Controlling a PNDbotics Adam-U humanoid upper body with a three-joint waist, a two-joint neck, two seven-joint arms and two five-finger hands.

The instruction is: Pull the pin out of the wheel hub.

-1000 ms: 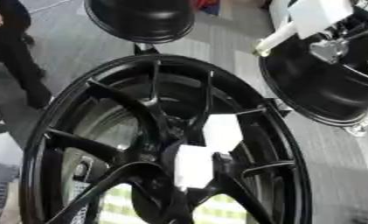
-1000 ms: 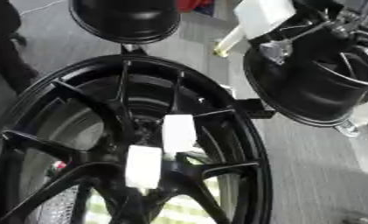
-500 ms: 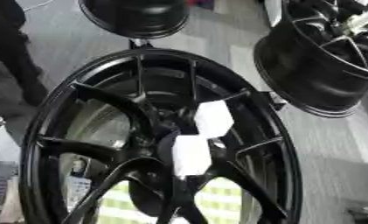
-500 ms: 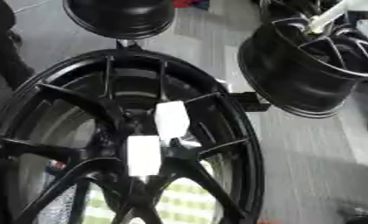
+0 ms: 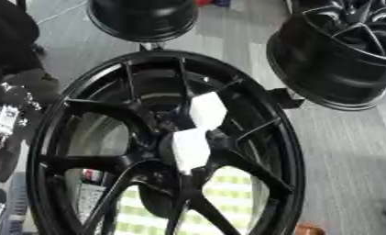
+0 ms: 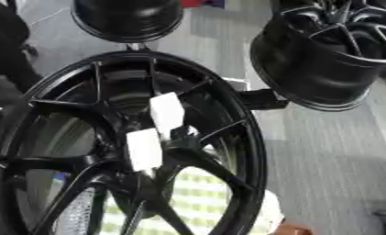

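A large black wheel hub [image 5: 83,114] lies face up and fills the middle of both views, its spokes meeting at the centre [image 5: 168,137]. Two white blocks sit at that centre: an upper one [image 5: 207,110] and a lower one [image 5: 191,149], close together. I cannot make out a pin among them. My left hand shows at the left edge of the left view; my right hand shows in neither view.
A second black wheel [image 5: 144,18] stands behind at the top, a third [image 5: 340,59] at the upper right, close to the hub's rim. Grey floor [image 5: 340,160] lies to the right. A yellow-green chequered surface [image 5: 228,202] shows through the lower spokes. Dark clothing [image 5: 11,41] fills the upper left.
The whole picture has shifted, so the camera has moved. A white object at the upper right has left the view. The white pieces keep their place on the hub.
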